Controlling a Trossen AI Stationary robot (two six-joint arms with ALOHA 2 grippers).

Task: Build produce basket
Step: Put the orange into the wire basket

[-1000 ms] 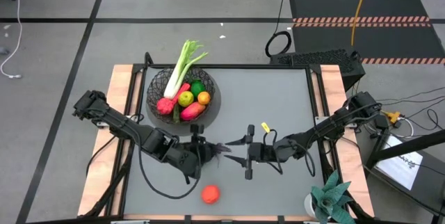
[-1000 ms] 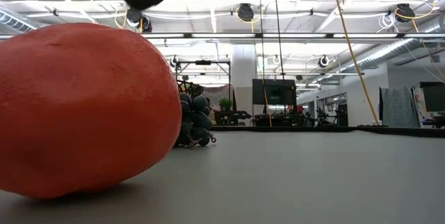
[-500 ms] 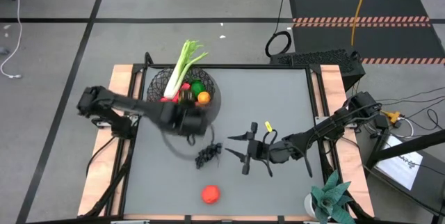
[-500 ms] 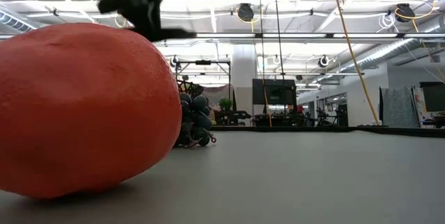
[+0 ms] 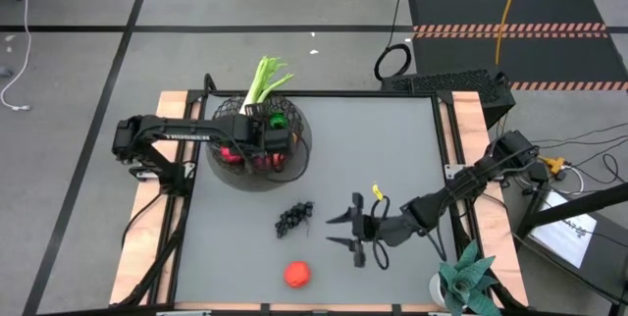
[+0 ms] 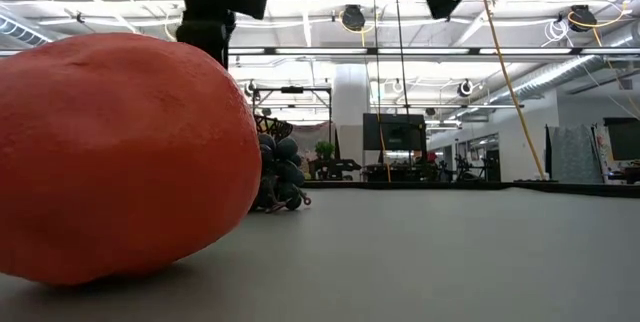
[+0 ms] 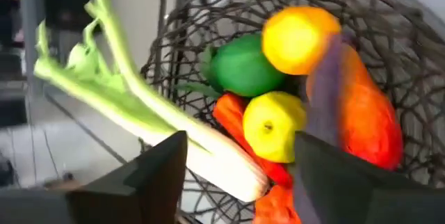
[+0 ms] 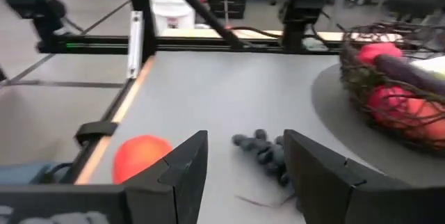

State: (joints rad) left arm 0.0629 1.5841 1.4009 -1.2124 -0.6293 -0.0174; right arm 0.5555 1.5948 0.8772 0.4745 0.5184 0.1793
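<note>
Lying nearest the table's front edge, the round red-orange fruit rests alone on the grey tabletop, and just behind it sits the dark purple bunch of toy grapes, its long axis running slantwise from front-left to back-right. Both loose pieces are much nearer the right gripper than the left one: that gripper hangs just to the right of the grapes and a little behind the red fruit, fingers pointing leftward toward them, so the grapes lie almost straight ahead of its jaws. In the right wrist view the two dark fingers stand parted with nothing between them, the grapes framed in the gap and the red fruit off to one side; a short forward reach and a drop would likely bring the jaws over the bunch, best closing across its narrow width. The right arm stretches low from the table's right edge, elbow bent. Farther back, the round black wire-mesh basket sits at the rear left of the table, already holding the white-green leek, a green lime, an orange, a yellow-green apple and a dark eggplant. The left gripper hovers over the basket's contents, arm reaching in from the left, jaws spread and grasping nothing.
</note>
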